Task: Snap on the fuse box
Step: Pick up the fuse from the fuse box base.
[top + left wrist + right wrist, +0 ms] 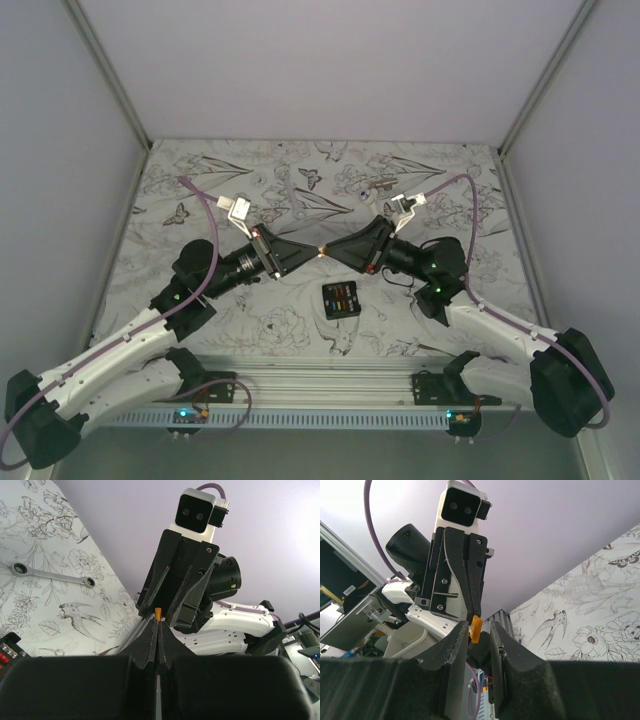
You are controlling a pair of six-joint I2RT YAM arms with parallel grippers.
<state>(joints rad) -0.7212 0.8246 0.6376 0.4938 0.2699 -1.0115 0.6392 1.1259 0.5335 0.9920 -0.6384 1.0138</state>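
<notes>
The fuse box [340, 298], a small black square with rows of coloured fuses, lies flat on the patterned table [200, 190] in front of both arms. One corner of the fuse box [7, 649] shows at the lower left of the left wrist view. Above the table the two grippers meet tip to tip. My left gripper [316, 251] [158, 621] is shut on a small orange fuse [158, 613] that sticks out past its tips. My right gripper [330, 251] [480, 630] has its jaws apart around that orange fuse [475, 629], which sits close to its left finger with a gap on the other side.
A silver ratchet wrench [52, 575] lies on the table behind the arms. Grey walls close in the table on three sides, with a metal rail [330, 385] along the near edge.
</notes>
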